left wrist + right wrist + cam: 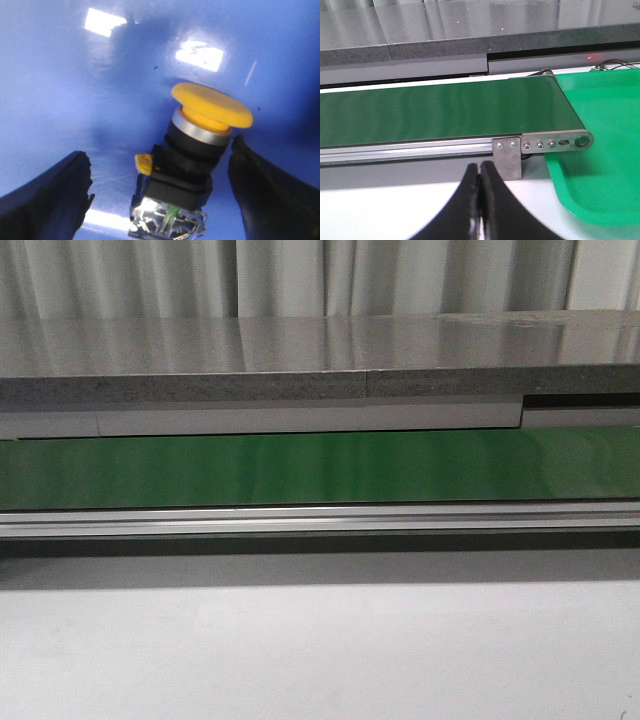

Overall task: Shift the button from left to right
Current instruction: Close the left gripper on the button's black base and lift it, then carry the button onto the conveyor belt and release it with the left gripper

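A: Where's the button (192,150)?

B: Only the left wrist view shows it. It lies on a glossy blue surface (75,100), right between the left gripper (160,192) fingers, the yellow cap pointing away from the wrist and the black body and metal base nearest the camera.

A: So its long axis runs away from the wrist, more or less?

B: Yes, tilted somewhat toward one finger. The jaws stand wide apart, one finger (47,195) well clear of the body, the other (267,192) close under the cap's rim; I can't tell whether it touches. Nothing is gripped yet.

A: And the right arm?

B: The right gripper (480,205) has its fingers pressed together, holding nothing. It hangs over the white table (380,210) facing the conveyor belt (435,112), with a green tray (605,150) just beside the belt's end.

A: Which arm is nearer the button, then?

B: The left, plainly. My guess is the next move is simply closing across the body, below the cap.

A: What does the front view add?

B: Only the belt (320,468) and table (320,660): no arm, no button, no blue surface, no tray. Each wrist view shows what the front view misses.
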